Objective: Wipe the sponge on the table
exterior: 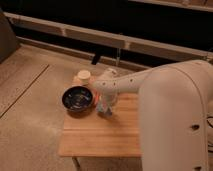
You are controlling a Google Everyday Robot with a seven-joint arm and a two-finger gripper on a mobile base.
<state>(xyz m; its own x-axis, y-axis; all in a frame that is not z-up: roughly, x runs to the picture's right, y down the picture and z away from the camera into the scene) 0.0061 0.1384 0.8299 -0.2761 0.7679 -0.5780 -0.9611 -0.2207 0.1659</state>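
Standing mid-frame beside the bowl (78, 98), the gripper (104, 103) was at the sponge (104, 110) above the table (100, 137); we could not judge its grip.

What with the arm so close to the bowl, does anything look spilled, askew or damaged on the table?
Nothing stands out. The dark bowl sits upright on the table, no spill showing on the planks. The gripper is at the sponge just right of the dark bowl. A pale round container sits near the far corner.
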